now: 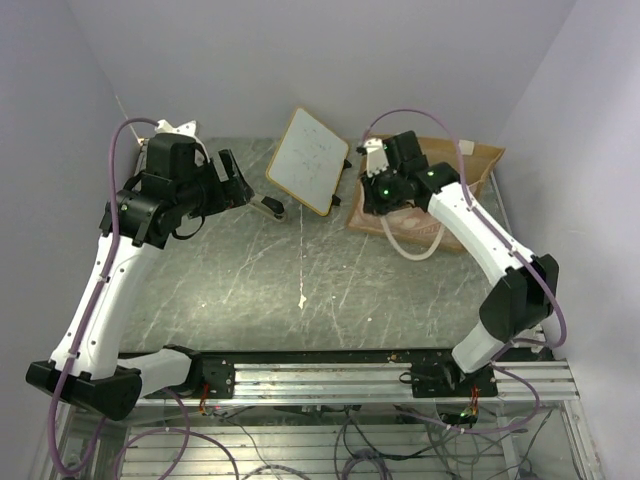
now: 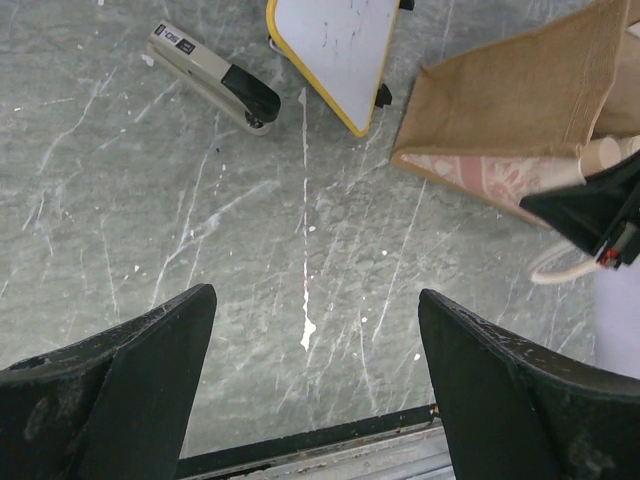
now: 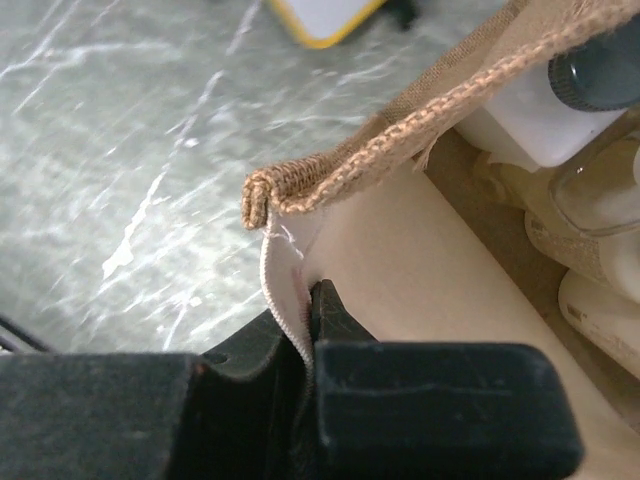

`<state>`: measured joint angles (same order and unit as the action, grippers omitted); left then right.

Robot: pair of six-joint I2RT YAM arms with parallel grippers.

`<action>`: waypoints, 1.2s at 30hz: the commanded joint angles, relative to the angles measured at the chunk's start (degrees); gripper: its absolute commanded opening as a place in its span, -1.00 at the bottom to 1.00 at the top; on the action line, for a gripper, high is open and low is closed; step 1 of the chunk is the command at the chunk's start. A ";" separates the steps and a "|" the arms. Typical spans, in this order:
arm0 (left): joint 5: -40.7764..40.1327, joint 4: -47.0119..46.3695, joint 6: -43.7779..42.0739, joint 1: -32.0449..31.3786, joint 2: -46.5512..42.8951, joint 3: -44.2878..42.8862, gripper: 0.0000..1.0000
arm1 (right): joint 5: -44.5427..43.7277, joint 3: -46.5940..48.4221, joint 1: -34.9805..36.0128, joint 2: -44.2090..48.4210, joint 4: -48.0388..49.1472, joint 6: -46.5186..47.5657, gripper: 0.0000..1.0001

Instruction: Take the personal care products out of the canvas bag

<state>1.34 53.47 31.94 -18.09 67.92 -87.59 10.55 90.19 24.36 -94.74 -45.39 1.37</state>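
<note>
Pinches the stiff rim of the canvas bag at the far right of the counter with the right hand, holds the left hand spread and empty, and probably calls for gripping the light, slick bottles inside around their bodies.

Middle bench: the bench lies bare across its near half, open for passing.
Left tool: the left tool hangs over bare surface, jaws spread wide, nothing between them.
Far side: stapler, board and bag lie in a row with narrow gaps.
Bag mouth: the right tool pinches the rim corner; bottles crowd the inside.
Right side: the right arm slants over the bag's near edge.
</note>
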 commanded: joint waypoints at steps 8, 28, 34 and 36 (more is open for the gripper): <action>1.17 5.80 -0.45 0.51 -1.18 -1.96 0.87 | 13.02 -4.73 16.06 9.98 4.65 -12.37 -1.00; 12.87 2.51 7.50 0.51 -10.61 7.18 0.87 | 9.65 -5.81 32.37 9.15 14.41 -16.79 -0.54; 21.07 -4.80 10.72 0.42 -13.10 13.32 0.87 | -3.19 -5.21 31.93 16.42 8.23 -19.89 0.23; 21.28 -6.34 10.51 0.42 -13.34 15.20 0.87 | -6.54 -6.43 30.82 19.76 6.93 -21.53 0.41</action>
<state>16.38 53.28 40.62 -18.04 55.24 -75.18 11.79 83.15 56.07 -82.17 -36.93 -16.29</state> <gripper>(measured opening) 0.934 0.641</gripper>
